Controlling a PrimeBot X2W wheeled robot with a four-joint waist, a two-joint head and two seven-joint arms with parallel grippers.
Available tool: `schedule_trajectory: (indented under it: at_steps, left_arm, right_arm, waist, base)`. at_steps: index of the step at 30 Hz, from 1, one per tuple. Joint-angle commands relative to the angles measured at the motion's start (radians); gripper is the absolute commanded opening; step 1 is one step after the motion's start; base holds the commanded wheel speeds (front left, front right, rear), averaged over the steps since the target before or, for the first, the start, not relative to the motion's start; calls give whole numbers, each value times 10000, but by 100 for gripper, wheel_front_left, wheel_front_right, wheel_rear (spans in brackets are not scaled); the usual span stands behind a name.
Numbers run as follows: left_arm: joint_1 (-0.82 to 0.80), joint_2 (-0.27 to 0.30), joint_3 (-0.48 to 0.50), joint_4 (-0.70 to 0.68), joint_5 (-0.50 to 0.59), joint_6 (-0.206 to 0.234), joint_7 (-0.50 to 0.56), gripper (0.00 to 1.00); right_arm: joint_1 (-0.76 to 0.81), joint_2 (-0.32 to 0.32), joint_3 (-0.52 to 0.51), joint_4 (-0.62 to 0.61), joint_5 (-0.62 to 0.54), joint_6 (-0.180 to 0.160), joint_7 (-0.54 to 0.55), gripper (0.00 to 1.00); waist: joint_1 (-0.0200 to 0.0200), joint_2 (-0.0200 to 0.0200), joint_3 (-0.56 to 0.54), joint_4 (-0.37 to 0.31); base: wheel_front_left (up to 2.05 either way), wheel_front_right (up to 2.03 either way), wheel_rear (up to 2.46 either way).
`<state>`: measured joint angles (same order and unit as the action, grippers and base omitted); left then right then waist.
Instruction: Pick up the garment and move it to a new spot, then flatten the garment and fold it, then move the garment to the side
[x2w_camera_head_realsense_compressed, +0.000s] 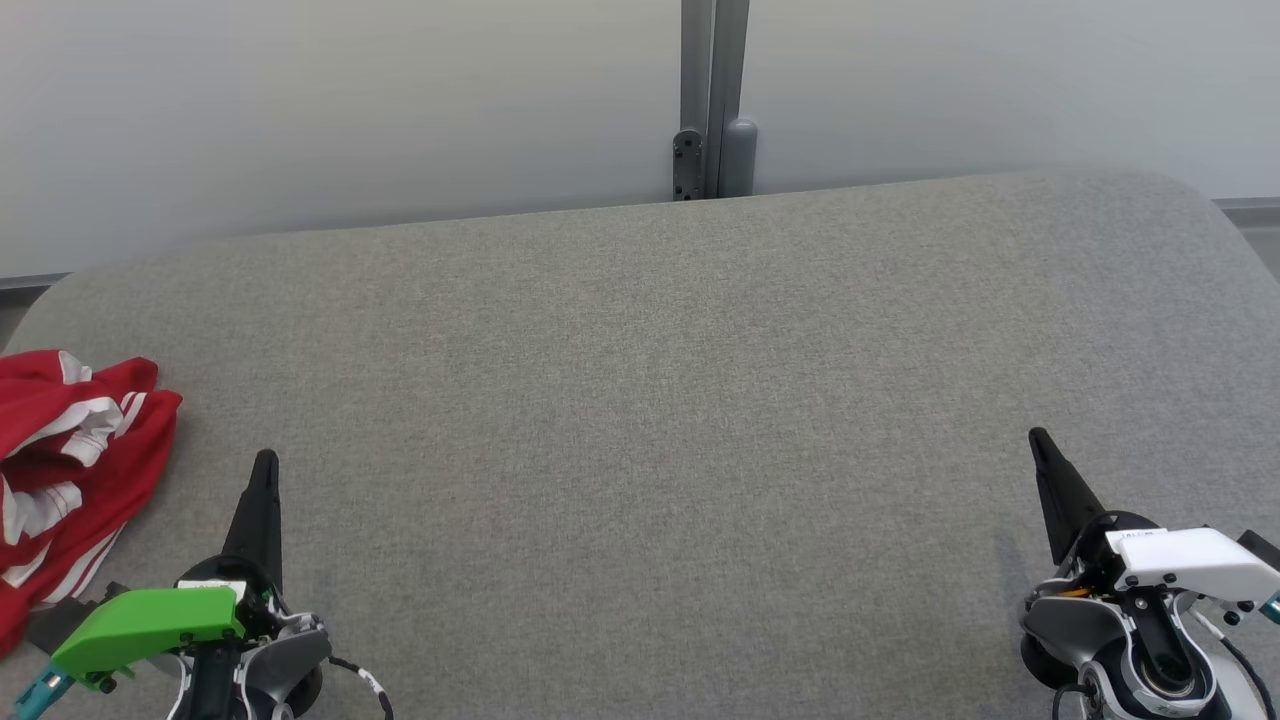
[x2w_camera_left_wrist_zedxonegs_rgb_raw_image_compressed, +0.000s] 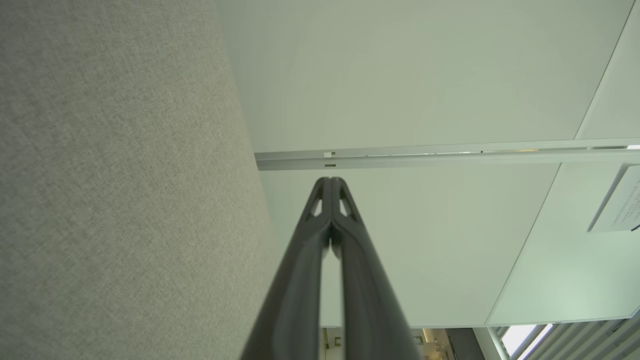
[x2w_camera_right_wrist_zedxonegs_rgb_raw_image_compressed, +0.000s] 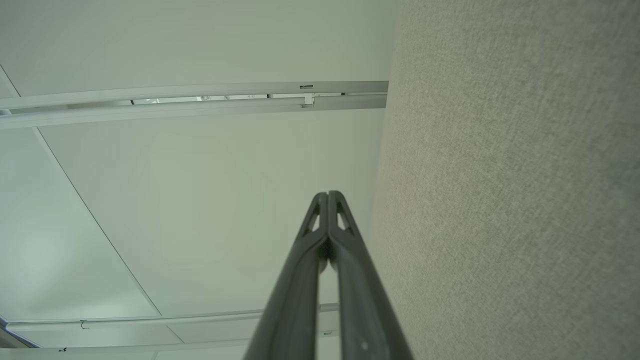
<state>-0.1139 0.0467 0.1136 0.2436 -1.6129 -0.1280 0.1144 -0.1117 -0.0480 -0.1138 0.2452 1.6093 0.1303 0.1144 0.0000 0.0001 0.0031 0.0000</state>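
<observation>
A red garment (x2w_camera_head_realsense_compressed: 70, 470) with white stripes lies crumpled at the left edge of the grey fabric surface (x2w_camera_head_realsense_compressed: 650, 400). My left gripper (x2w_camera_head_realsense_compressed: 265, 462) sits at the lower left, just right of the garment and apart from it, its dark fingers pressed together with nothing between them. At the lower right my right gripper (x2w_camera_head_realsense_compressed: 1038, 440) is likewise shut and empty. The left wrist view shows the left gripper (x2w_camera_left_wrist_zedxonegs_rgb_raw_image_compressed: 330, 181) with tips touching, pointing along the grey surface (x2w_camera_left_wrist_zedxonegs_rgb_raw_image_compressed: 110, 190) toward the wall. The right wrist view shows the right gripper (x2w_camera_right_wrist_zedxonegs_rgb_raw_image_compressed: 328, 194) shut beside the grey surface (x2w_camera_right_wrist_zedxonegs_rgb_raw_image_compressed: 510, 190).
A pale wall runs behind the surface, with a grey metal post (x2w_camera_head_realsense_compressed: 712, 100) at its middle. The surface has rounded far corners; its far edge (x2w_camera_head_realsense_compressed: 640, 208) meets the wall. Wide bare fabric lies between the two grippers.
</observation>
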Motion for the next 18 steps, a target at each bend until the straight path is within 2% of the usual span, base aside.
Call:
schedule_trajectory:
  at_steps: [1, 12, 13, 18]
  left_arm:
    - [114, 67, 22, -9, -4, -61, 28, 0]
    - [115, 67, 22, -9, -4, -61, 28, 0]
    - [3, -6, -4, 33, 0, 4, -5, 100]
    - [118, -75, -55, 383, 48, 14, -89, 100]
  right_arm:
    - [85, -42, -20, -43, 73, 8, 26, 0]
    - [85, -42, -20, -43, 73, 8, 26, 0]
    - [7, 6, 2, 34, -7, 0, 0, 100]
    - [189, 95, 63, 314, -59, -2, -47, 100]
  waist:
    - [0, -1, 0, 0]
    - [0, -1, 0, 0]
    - [0, -1, 0, 0]
    - [0, -1, 12, 1]
  base:
    - [0, 0, 0]
    - [0, 0, 0]
    - [0, 0, 0]
    - [0, 0, 0]
